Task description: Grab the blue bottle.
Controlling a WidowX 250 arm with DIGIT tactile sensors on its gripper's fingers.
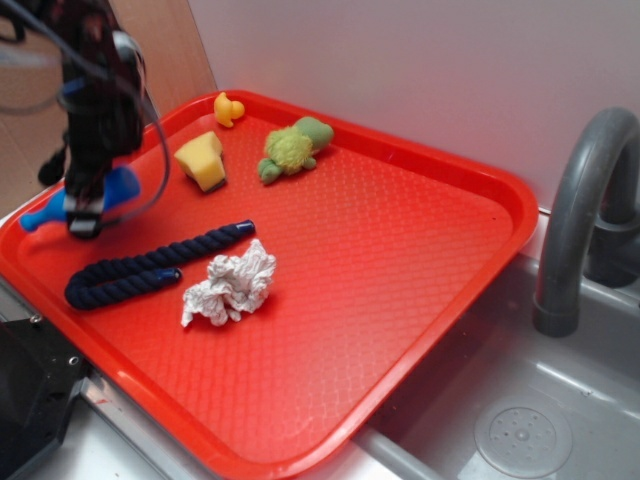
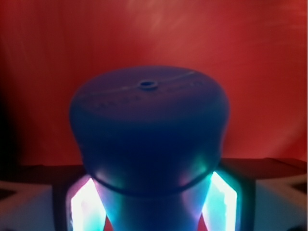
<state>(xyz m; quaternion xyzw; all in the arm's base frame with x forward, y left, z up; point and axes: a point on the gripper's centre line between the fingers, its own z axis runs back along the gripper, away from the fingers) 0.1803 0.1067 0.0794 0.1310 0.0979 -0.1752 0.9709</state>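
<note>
Because the blue bottle (image 1: 60,203) lies on its side at the far left corner of the red tray (image 1: 400,300), with its narrow neck pointing out toward the tray's rim and its fat body toward the middle, the gripper (image 1: 86,215) stands directly over it, the dark arm reaching down from above so that the fingers (image 2: 219,202) can straddle the bottle across its width rather than along its length; the wrist view bears this out, since the bottle's round flat base (image 2: 149,125) fills the picture and the two pale fingers sit one on each side of the narrower part below it, close against the plastic and apparently pinching it, though whether they press firmly cannot be told from the glare; the bottle looks to rest on the tray or just above it, and I cannot tell which; the grip seems placed near the taper because there the body is slim enough to fit between the fingers, yet a smooth tapered surface could slide out toward the neck when lifted; the other things lie clear of the grasp: the navy rope (image 1: 150,265) just beside it, the yellow sponge (image 1: 202,160) near, and the crumpled paper (image 1: 230,285), the green plush turtle (image 1: 293,148) and the yellow duck (image 1: 228,108) farther off, so nothing crowds the lift.
</note>
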